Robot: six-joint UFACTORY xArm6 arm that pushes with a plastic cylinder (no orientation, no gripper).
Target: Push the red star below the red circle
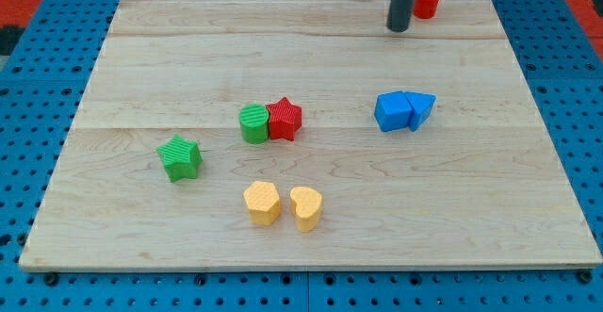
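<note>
The red star (pixel 285 119) sits near the board's middle, touching a green circle (pixel 253 123) on its left. The red circle (pixel 427 2) stands at the view's top right, near the board's top edge. My tip (pixel 399 27) is just left of and slightly below the red circle, close to it; contact cannot be told. The tip is far up and to the right of the red star.
A blue cube (pixel 392 111) and a blue triangle (pixel 421 109) touch each other right of centre. A green star (pixel 180 157) lies at the left. Two yellow blocks (pixel 262 203) (pixel 306 207) sit near the bottom middle. The wooden board (pixel 141 57) lies on a blue pegboard.
</note>
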